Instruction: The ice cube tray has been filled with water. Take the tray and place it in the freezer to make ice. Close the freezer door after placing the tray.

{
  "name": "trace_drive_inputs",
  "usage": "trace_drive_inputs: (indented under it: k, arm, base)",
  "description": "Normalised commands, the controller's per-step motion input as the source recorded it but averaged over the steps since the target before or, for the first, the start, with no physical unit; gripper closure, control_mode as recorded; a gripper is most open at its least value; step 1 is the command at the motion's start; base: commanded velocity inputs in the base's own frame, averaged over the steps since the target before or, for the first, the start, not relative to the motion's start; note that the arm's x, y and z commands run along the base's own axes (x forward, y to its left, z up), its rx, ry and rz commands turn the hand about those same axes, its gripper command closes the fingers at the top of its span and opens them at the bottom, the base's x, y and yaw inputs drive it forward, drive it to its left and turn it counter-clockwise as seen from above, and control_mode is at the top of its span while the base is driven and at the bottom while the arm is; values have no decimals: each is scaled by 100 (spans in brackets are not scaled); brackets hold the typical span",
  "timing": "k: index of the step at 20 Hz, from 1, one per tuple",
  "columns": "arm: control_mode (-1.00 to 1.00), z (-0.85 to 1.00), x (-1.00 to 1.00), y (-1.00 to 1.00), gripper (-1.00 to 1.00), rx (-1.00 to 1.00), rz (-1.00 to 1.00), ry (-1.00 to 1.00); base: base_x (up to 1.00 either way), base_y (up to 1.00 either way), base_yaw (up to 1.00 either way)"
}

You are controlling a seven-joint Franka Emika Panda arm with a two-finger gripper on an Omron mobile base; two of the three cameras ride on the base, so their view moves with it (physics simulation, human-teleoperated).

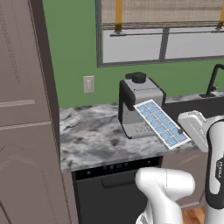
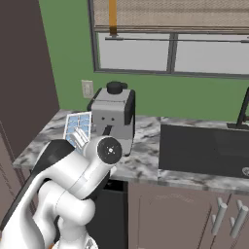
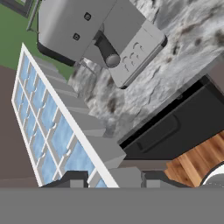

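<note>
Pincer (image 3: 111, 180) closed on one end of the ice tray (image 1: 161, 124), which is lifted clear of the marble counter (image 1: 92, 140) and tilted; beyond the fingertips stands the grey coffee machine (image 1: 139, 105)

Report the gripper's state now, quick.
Gripper: shut on the ice cube tray, gripping it at one end and holding it lifted off the counter in front of the coffee machine.

Both base views flank the coffee machine (image 1: 139, 107); the hand view looks down closely on it.
</note>
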Motion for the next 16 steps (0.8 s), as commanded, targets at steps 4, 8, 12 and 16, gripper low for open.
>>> trace_drive_inputs:
  k: [4, 8, 12, 16]
  arm:
    - [100, 0, 0, 0, 100, 0, 0, 0]
    - [100, 0, 0, 0, 100, 0, 0, 0]
    - [100, 0, 0, 0, 100, 0, 0, 0]
    - [100, 0, 0, 0, 100, 0, 0, 0]
  base:
    - [-40, -31, -25]
    - [-35, -32, -35]
    - [-16, -31, -39]
    - [-7, -34, -39]
